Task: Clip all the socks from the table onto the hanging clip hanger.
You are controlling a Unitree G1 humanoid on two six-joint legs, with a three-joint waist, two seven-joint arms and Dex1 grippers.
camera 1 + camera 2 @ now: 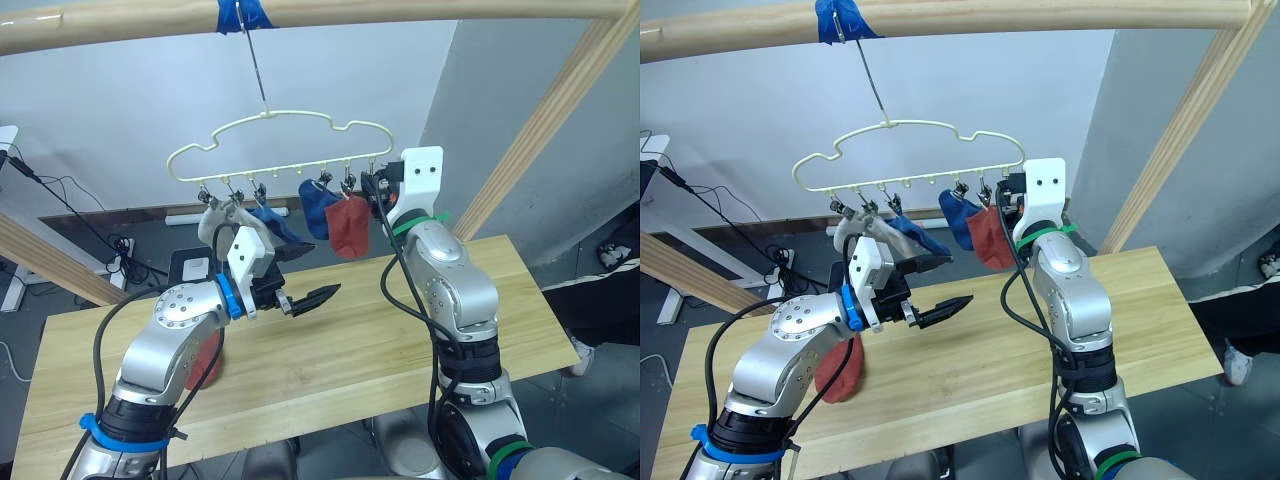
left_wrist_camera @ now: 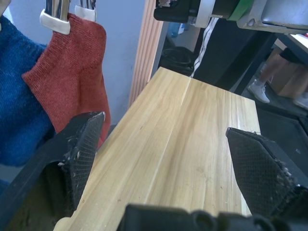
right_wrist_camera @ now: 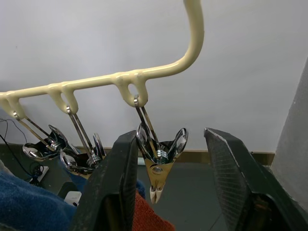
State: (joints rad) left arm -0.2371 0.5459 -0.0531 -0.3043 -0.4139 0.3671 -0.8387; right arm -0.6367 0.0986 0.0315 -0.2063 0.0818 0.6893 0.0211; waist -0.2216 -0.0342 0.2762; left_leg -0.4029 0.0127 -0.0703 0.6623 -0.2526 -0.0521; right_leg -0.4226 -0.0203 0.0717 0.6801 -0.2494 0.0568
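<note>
The right tool (image 3: pixel 166 185) stands released, its fingers either side of the end clip (image 3: pixel 159 161) of the clip hanger (image 1: pixel 275 140); to open it cleanly, it should squeeze the clip's upper wings squarely. The left tool (image 1: pixel 300 298), also released and empty, hangs below the hanger, above the bench (image 1: pixel 340 360). A rust-red sock (image 1: pixel 840 372) lies on the bench beneath the left arm, well below the hanger, where a red sock (image 1: pixel 348 225) and blue socks (image 1: pixel 318 205) already hang.

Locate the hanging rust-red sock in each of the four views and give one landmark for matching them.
Left eye view: the rust-red sock hangs right of centre, under the clip hanger, beside a blue sock.
Right eye view: just right of centre, next to the right arm.
Left wrist view: upper left, clipped at its top edge.
Right wrist view: a red scrap at the bottom edge.
Shared landmark: the clip hanger's cream wire bar.
</note>
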